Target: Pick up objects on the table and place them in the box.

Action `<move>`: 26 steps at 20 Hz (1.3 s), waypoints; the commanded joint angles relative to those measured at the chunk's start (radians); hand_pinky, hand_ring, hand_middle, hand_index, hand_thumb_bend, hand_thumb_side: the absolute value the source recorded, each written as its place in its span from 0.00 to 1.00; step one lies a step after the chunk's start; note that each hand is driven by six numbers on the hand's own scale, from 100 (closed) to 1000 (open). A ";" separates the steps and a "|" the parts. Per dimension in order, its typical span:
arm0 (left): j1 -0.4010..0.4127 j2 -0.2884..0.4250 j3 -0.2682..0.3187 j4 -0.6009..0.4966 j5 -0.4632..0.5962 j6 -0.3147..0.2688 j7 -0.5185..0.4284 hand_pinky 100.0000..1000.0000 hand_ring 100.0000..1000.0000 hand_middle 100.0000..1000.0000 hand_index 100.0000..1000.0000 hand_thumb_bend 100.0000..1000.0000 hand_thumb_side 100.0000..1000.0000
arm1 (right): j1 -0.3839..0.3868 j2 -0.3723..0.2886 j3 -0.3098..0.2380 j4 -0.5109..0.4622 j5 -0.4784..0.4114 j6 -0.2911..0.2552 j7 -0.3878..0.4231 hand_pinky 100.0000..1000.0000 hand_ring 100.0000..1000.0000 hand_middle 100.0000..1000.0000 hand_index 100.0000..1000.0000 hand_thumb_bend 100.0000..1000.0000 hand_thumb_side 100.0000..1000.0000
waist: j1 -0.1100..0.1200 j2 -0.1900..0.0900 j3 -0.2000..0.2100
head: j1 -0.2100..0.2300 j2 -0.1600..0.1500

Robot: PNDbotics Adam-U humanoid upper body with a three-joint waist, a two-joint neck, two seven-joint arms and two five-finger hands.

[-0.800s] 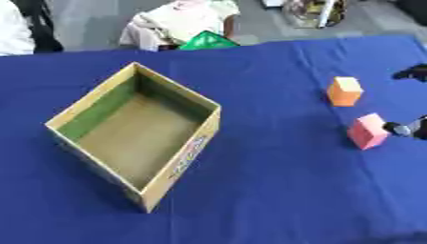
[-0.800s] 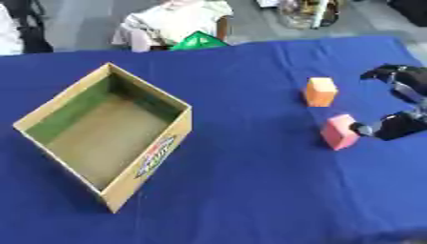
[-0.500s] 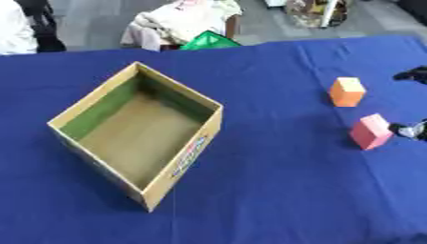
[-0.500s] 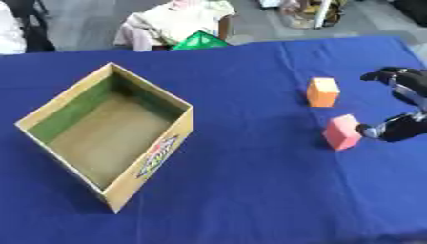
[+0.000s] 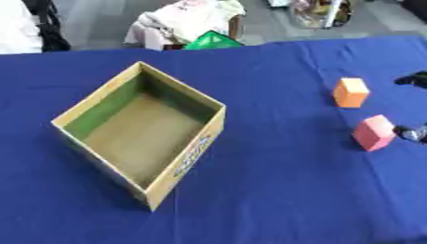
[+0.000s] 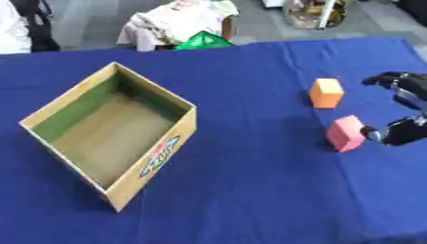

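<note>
An open cardboard box [image 5: 206, 137] with a green inner wall stands empty on the left of the blue table. To its right lie an orange block [image 6: 326, 92] and, nearer me, a pink block [image 6: 344, 133]. My right hand [image 6: 403, 109] comes in at the right edge. Its thumb tip rests at the pink block's right side, and its fingers arch open above, level with the orange block. It holds nothing. My left hand shows in neither view.
The blue cloth [image 5: 275, 190] covers the whole table. Beyond the far edge sit a green object [image 5: 212, 40] and a pile of pale cloth [image 5: 188, 19]. A person's white sleeve [image 5: 16, 24] shows at the top left.
The whole picture has shifted a little, so the camera moved. My right hand has stayed beside the pink block with hardly any movement. Both blocks lie where they were.
</note>
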 commanded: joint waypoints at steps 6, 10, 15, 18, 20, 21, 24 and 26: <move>-0.012 0.036 0.002 -0.015 0.004 0.001 -0.003 0.83 0.65 0.69 0.85 0.52 0.95 | 0.006 -0.071 0.026 0.003 0.007 -0.004 0.033 0.89 0.92 0.91 0.97 0.33 0.14 | -0.002 -0.008 0.002 | 0.004 0.004; -0.013 0.037 0.001 -0.015 0.005 0.001 -0.005 0.83 0.65 0.69 0.86 0.52 0.95 | 0.007 -0.090 0.048 0.028 0.001 -0.010 0.049 0.89 0.93 0.91 0.97 0.34 0.14 | -0.001 -0.009 0.003 | 0.005 0.003; -0.014 0.036 0.000 -0.015 0.006 0.002 -0.006 0.83 0.65 0.69 0.85 0.52 0.95 | -0.009 -0.116 0.073 0.060 -0.011 -0.025 0.061 0.89 0.93 0.92 0.97 0.36 0.14 | -0.001 -0.009 0.005 | 0.002 0.004; -0.014 0.034 -0.002 -0.015 0.008 0.003 -0.008 0.83 0.65 0.69 0.85 0.52 0.95 | -0.024 -0.127 0.087 0.079 -0.011 -0.033 0.064 0.89 0.93 0.92 0.97 0.36 0.13 | -0.001 -0.007 0.007 | 0.000 0.003; -0.015 0.032 -0.003 -0.015 0.009 0.003 -0.009 0.83 0.65 0.69 0.85 0.52 0.95 | -0.040 -0.135 0.096 0.094 -0.010 -0.038 0.067 0.89 0.93 0.92 0.98 0.36 0.13 | -0.001 -0.007 0.010 | -0.004 0.003; -0.015 0.032 -0.003 -0.015 0.010 0.003 -0.009 0.83 0.65 0.69 0.85 0.52 0.96 | -0.048 -0.138 0.100 0.102 -0.010 -0.040 0.067 0.89 0.93 0.92 0.98 0.36 0.13 | -0.001 -0.006 0.011 | -0.005 0.003; -0.015 0.031 -0.004 -0.015 0.011 0.004 -0.010 0.83 0.65 0.69 0.85 0.52 0.96 | -0.071 -0.145 0.110 0.126 -0.017 -0.049 0.066 0.89 0.93 0.92 0.98 0.35 0.14 | 0.000 -0.005 0.015 | -0.007 0.002; -0.016 0.030 -0.004 -0.015 0.012 0.004 -0.010 0.83 0.64 0.69 0.85 0.52 0.96 | -0.085 -0.152 0.118 0.142 -0.024 -0.055 0.068 0.89 0.93 0.92 0.97 0.35 0.14 | 0.000 -0.003 0.016 | -0.009 0.005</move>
